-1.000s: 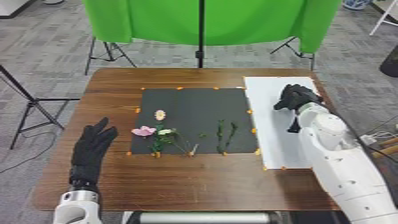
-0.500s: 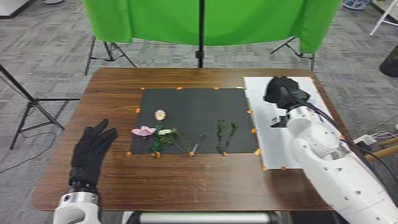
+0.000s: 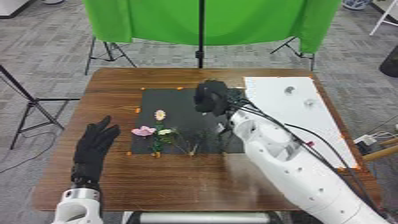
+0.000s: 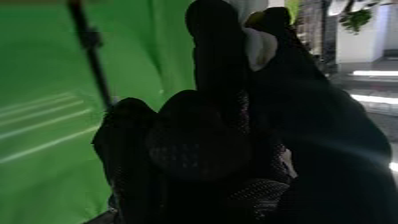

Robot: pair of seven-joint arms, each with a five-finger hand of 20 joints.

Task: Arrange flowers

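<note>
In the head view, my right hand (image 3: 211, 97) is over the upper right of the dark mat (image 3: 182, 97). My left hand (image 3: 91, 147) is open at the table's left side, left of the mat. A pink flower (image 3: 143, 131), a white flower (image 3: 165, 132) and a pale flower (image 3: 160, 115) lie on the mat's left part. My right forearm partly covers the green stems to their right. In the right wrist view, a pale patch (image 4: 260, 49) shows amid the black glove of my right hand (image 4: 204, 135); I cannot tell what it is.
A white panel (image 3: 306, 117) along the right side of the table (image 3: 169, 182) bears two small grey items, one (image 3: 289, 90) farther back than the other (image 3: 309, 103). Orange markers edge the mat. Behind the table hangs a green cloth (image 3: 160, 22).
My right hand has moved left from the white panel to above the dark mat, uncovering the small grey items. My left hand stays at the table's left side.
</note>
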